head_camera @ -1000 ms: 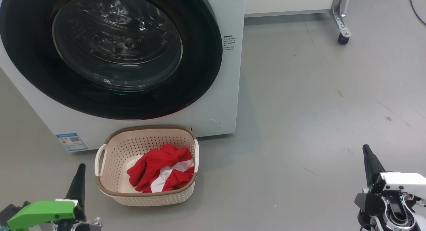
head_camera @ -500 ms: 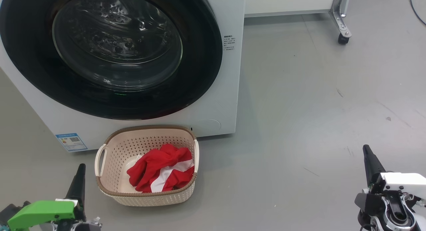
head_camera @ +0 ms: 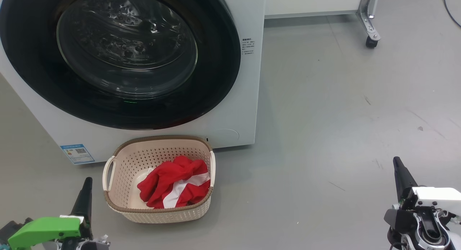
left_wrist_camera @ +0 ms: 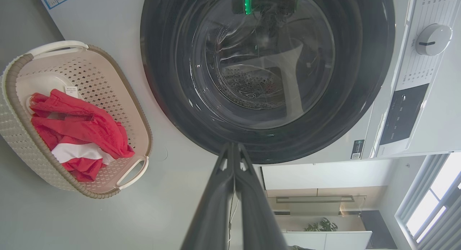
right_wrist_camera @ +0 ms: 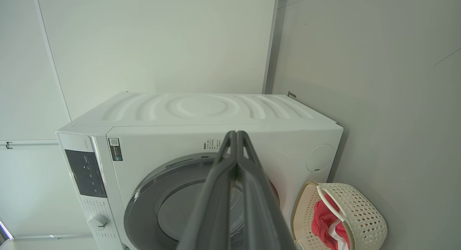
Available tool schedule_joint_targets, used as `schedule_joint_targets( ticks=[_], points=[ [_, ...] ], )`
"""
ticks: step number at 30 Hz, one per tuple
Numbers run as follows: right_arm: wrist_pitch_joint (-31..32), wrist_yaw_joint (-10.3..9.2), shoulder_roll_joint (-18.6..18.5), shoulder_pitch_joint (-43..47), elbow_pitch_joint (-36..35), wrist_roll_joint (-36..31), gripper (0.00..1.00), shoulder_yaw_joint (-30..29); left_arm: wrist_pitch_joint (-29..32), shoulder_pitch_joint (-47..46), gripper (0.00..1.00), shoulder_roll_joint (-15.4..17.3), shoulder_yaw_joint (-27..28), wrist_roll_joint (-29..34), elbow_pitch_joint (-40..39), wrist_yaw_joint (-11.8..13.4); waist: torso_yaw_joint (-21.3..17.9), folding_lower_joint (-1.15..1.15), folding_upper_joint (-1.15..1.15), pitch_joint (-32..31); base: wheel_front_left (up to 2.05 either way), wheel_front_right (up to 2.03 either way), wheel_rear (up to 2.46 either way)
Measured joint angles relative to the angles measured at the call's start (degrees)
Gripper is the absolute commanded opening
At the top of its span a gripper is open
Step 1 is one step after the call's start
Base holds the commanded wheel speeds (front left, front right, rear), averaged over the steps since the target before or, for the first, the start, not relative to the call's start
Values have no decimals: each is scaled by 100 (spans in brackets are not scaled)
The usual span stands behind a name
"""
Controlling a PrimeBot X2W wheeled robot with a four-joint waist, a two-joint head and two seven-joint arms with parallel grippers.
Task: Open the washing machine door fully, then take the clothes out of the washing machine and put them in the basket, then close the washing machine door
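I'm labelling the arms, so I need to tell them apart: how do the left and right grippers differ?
The left gripper has a bright green housing; the right gripper has a white one. In the head view the left gripper shows just beside the basket, the right gripper far from it over the grey floor. Both have dark fingers shut, holding nothing.

Left hand (head_camera: pixel 87 183) at seven o'clock: dark tapered fingers (head_camera: pixel 83 201), green cover (head_camera: pixel 43 230). Right hand (head_camera: pixel 398 165) at five o'clock: white cover (head_camera: pixel 437 196), black joint (head_camera: pixel 398 218).

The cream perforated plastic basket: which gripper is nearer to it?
Left. The left gripper is close beside the cream perforated plastic basket, just off its left handle; the right gripper is far off to its right.
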Motion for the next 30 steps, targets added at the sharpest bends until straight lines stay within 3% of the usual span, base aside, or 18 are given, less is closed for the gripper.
schedule_joint_targets(
  ticks=[30],
  points=[
    [43, 11, 15, -2, 11, 0, 0, -21, 15, -34, 0, -2, 13, 0, 11, 0, 0, 0, 0, -1, 0, 0, 0]
  ],
)
